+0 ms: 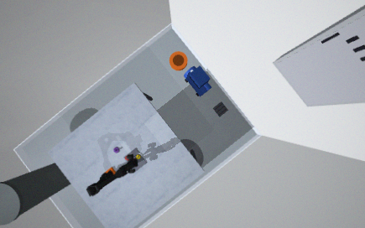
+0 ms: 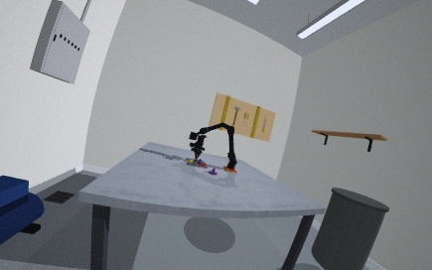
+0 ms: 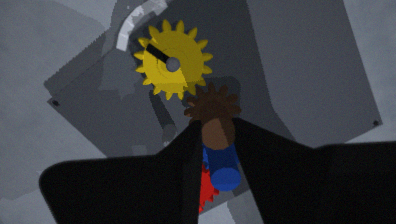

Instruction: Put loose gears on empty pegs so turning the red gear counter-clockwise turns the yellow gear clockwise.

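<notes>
My gripper [image 3: 216,126] [image 2: 196,159] is shut on the upright knob of the brown gear [image 3: 212,104], over the grey board [image 3: 305,65]. The brown gear's teeth are close to the lower right of the yellow gear [image 3: 172,45] [image 1: 138,157] [image 2: 191,161], which has a black stripe; whether they touch or the brown gear sits flat, I cannot tell. A blue gear's knob [image 3: 225,178] shows between the fingers, with part of the red gear [image 3: 206,189] [image 2: 203,165] beside it. Their meshing is hidden. A purple gear [image 1: 117,149] [image 2: 214,172] stands on the table off the board.
A short grey peg [image 3: 168,133] shows left of the brown gear. The white arrow [image 3: 126,32] curves beside the yellow gear. The arm's orange base [image 1: 110,171] [image 2: 230,169] stands on the table [image 2: 150,189]. A dark bin [image 2: 351,230] is beyond the table.
</notes>
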`<state>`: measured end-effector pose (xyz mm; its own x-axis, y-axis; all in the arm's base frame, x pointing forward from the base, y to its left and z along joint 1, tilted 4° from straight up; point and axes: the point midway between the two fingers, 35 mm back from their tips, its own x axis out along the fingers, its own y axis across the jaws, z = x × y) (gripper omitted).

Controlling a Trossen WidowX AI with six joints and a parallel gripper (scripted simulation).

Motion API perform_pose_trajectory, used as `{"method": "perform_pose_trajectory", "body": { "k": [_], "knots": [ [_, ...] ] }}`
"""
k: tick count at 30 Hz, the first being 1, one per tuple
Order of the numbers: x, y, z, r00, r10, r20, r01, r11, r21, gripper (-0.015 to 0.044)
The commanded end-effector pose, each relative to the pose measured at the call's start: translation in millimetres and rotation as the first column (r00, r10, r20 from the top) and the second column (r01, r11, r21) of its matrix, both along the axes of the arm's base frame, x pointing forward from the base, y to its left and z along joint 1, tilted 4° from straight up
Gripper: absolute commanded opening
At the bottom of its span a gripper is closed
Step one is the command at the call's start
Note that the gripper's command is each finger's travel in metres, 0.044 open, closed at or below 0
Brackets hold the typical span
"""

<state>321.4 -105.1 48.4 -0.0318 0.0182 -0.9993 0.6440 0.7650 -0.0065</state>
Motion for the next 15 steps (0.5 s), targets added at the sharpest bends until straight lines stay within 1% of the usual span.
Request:
{"method": "perform_pose_trajectory", "body": {
  "k": [1,7,15],
  "knots": [
    [0.1,0.9,-1.5,0.998,0.058,-0.001,-0.058,0.998,0.004,0.0],
    [-0.5,1.2,-1.9,0.977,0.214,0.003,-0.214,0.977,0.009,0.0],
    [-0.4,0.3,-2.7,0.907,0.421,0.009,-0.421,0.907,0.015,0.0]
  ]
}}
